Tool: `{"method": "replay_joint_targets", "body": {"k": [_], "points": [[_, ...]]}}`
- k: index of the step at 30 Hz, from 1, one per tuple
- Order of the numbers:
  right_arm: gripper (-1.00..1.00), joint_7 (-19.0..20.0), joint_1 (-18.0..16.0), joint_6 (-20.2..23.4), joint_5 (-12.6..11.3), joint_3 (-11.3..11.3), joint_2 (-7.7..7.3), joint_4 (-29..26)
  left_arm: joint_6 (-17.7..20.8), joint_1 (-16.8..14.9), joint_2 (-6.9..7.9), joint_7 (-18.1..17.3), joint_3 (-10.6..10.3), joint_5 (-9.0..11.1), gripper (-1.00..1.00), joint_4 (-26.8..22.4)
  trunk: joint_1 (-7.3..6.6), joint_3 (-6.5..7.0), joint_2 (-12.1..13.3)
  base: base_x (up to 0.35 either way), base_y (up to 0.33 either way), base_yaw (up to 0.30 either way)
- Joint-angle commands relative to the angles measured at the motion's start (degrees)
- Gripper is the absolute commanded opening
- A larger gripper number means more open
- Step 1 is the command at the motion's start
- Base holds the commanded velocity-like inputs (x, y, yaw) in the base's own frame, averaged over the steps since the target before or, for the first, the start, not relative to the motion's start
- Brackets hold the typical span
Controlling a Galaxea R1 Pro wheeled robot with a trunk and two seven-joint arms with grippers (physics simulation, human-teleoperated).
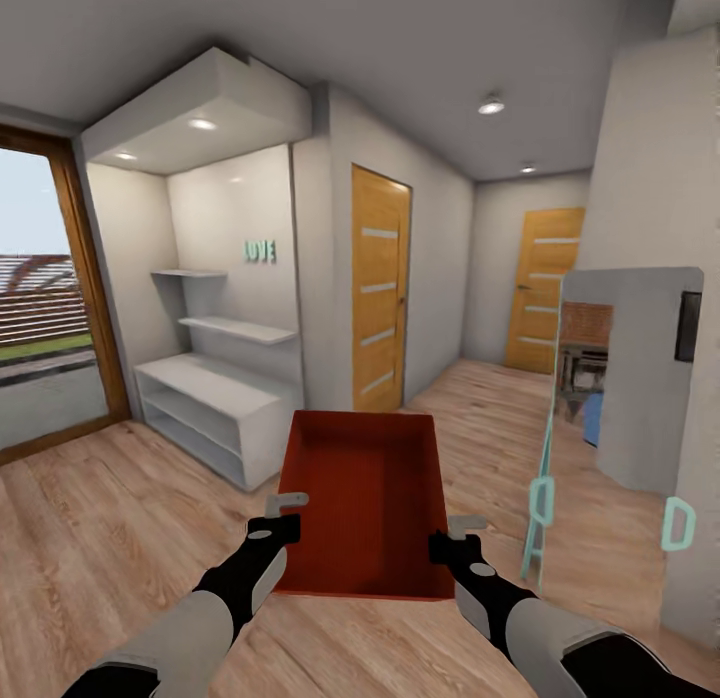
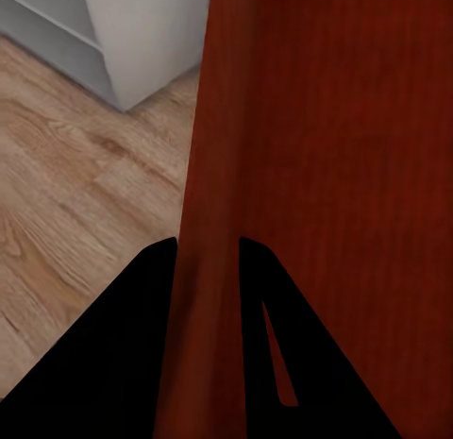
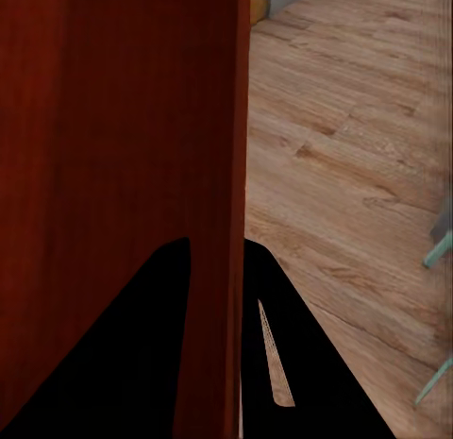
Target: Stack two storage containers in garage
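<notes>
Room: light wood plank floor (image 1: 90,538), white shelf unit (image 1: 215,418) (doors beyond).
Storage container (image 1: 365,503): held level between both arms, above floor.
Left gripper (image 1: 283,515): clamped on container's left wall.
Right gripper (image 1: 452,536): clamped on right wall.

The head view is evenly bright — recessed ceiling lights (image 1: 491,106) glow at upper right and inside the alcove at upper left, and daylight enters through the glass door (image 1: 40,298) at the left edge. Shadows are soft and faint. Straight lines bow toward the edges. Both wrist views are softer, slightly blurred — their lower halves partly black.
</notes>
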Motion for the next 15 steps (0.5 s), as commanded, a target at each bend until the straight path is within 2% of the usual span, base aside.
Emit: {"method": "replay_joint_targets", "body": {"k": [1,15], "points": [[-1.00,-0.3,0.0,-0.1,-0.3,-1.7,-0.41,0.1,0.4,-0.1,2.85,0.6,3.8,-0.1,-1.00,-0.7,0.04,-0.09,-0.1,0.309,0.192,-0.286],[-1.00,-0.2,-0.1,-0.1,-0.3,-1.7,-0.41,0.1,0.4,-0.1,2.85,0.6,3.8,-0.1,-1.00,-0.9,0.04,-0.09,-0.1,0.309,0.193,-0.286]]}}
